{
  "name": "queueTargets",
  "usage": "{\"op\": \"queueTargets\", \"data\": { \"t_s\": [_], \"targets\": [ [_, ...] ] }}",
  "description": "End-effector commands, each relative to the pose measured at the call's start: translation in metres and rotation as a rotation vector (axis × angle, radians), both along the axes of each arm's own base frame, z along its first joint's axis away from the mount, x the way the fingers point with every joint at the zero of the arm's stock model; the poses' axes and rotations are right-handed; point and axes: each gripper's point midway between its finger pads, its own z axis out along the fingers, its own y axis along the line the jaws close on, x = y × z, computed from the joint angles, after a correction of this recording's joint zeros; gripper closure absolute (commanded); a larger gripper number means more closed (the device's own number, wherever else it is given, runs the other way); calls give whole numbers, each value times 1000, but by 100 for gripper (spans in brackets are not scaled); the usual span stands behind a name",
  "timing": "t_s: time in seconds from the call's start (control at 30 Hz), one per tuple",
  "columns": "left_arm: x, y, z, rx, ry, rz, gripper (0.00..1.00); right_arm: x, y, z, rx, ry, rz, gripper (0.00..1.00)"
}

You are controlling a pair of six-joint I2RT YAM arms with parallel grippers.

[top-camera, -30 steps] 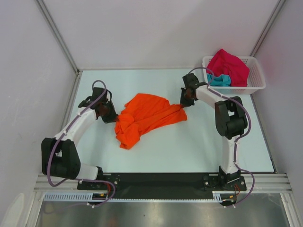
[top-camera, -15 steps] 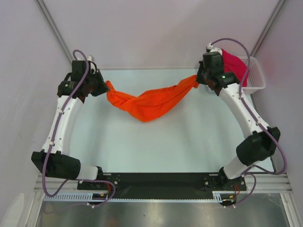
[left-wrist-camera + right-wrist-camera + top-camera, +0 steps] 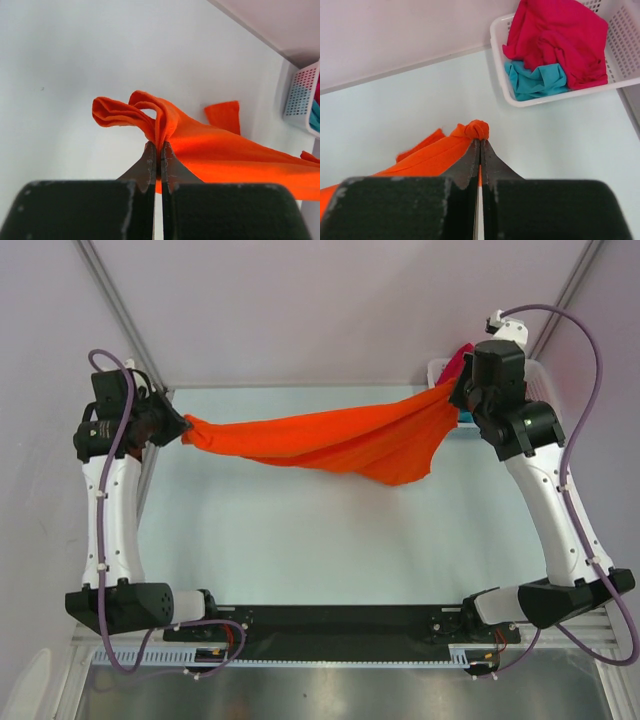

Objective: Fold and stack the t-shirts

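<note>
Both arms reach up and out from the near edge. left gripper (image 3: 183, 427): jaws fully closed, pinching a bunched fold at the left end of the orange t-shirt (image 3: 340, 443). right gripper (image 3: 457, 395): likewise clamped tight, on the shirt's right end. The shirt hangs, apparently clear, above the table (image 3: 300, 540), with its long axis running left-right between the two pinches. The lowest sag is right of centre, and the cloth is gathered, not spread. Neither arm is nearer since each owns an end, so my call is that the next move is a joint lowering to lay it flat. Count: 3 t-shirts, 1 orange in the air, plus 1 crimson-pink t-shirt (image 3: 555, 35) and 1 teal t-shirt (image 3: 535, 82) in the 1 white basket (image 3: 500, 60) at the far right corner, near the right gripper
</note>
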Motion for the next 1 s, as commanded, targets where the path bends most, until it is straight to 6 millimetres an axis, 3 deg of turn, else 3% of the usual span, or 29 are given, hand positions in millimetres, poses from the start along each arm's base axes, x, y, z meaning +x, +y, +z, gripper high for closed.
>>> {"op": "queueTargets", "data": {
  "t_s": [0.0, 0.1, 0.13, 0.2, 0.27, 0.3, 0.33, 0.47, 0.5, 0.53, 0.67, 0.83, 0.87, 0.9, 0.93, 0.97],
  "targets": [
    [-4, 2, 45, -29, -127, 29, 100, -9, -17, 38, -16, -82, -52, 100],
    [7, 3, 52, -44, -148, 33, 100, 6, -10, 32, -15, -56, -28, 100],
    [17, 3, 45, -55, -130, 32, 100, 13, -11, 29, -13, -46, -31, 100],
    [32, 5, 40, -61, -114, 30, 100, 39, -5, 13, -5, -5, -14, 100],
    [57, 6, 19, -86, -53, 19, 100, 61, -8, 0, 10, 20, -21, 100],
    [67, 7, 25, -90, -72, 15, 100, 81, -5, -4, 20, 27, -22, 100],
    [85, 10, 9, -98, -29, 18, 100, 90, -5, -5, 22, 29, -22, 100],
    [132, 21, 17, -91, -52, 32, 100, 139, -9, 6, 0, -8, -51, 100],
    [149, 23, 24, -95, -73, 28, 100, 156, -11, -21, -17, 55, -64, 100],
    [156, 23, 31, -108, -90, 26, 100, 160, -15, 14, 0, -37, -70, 100],
    [175, 24, 49, -153, -181, 7, 100, 173, -33, 27, 28, -100, -98, 100],
    [167, 32, 67, -157, -251, 26, 100, 147, -48, 48, 20, -138, -128, 100],
    [169, 32, 53, -164, -241, 31, 100, 146, -48, 41, 13, -113, -129, 100],
    [161, 30, 61, -172, -267, 34, 100, 143, -48, 37, 6, -98, -136, 100],
    [159, 28, 54, -186, -261, 29, 100, 141, -48, 33, 0, -87, -138, 100],
    [158, 25, 31, -208, -220, 28, 100, 139, -47, 17, -9, -44, -136, 100]
  ]
}}
